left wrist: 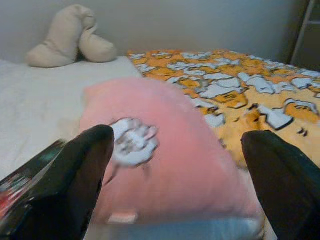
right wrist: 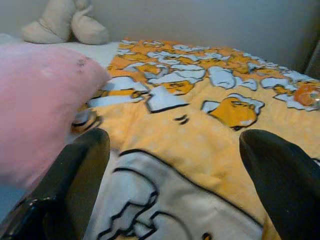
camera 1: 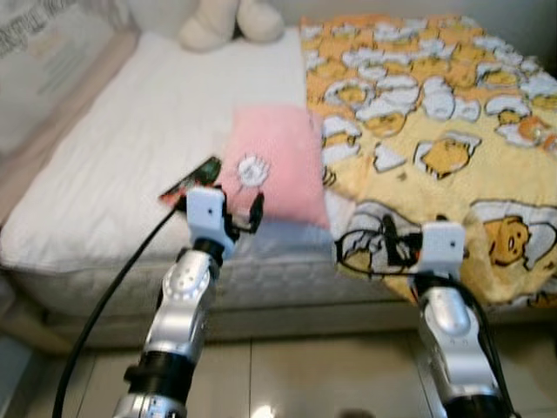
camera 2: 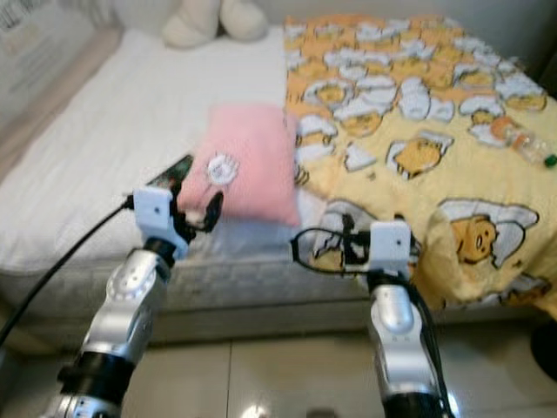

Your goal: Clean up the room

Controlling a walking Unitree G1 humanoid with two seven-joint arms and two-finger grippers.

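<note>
both hands released at the bed [camera 1: 104,200] edge: left hand [camera 1: 235,218] facing pink pillow [camera 1: 274,170], right hand [camera 1: 389,241] over yellow blanket [camera 1: 435,113]; plush toy [camera 1: 226,22] far back.

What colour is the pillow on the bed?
The pillow is pink with a small white patch on it, seen best in the left eye view.

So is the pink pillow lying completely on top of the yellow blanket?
No, the pink pillow lies mostly on the white mattress, with just its one edge against the yellow blanket.
</note>
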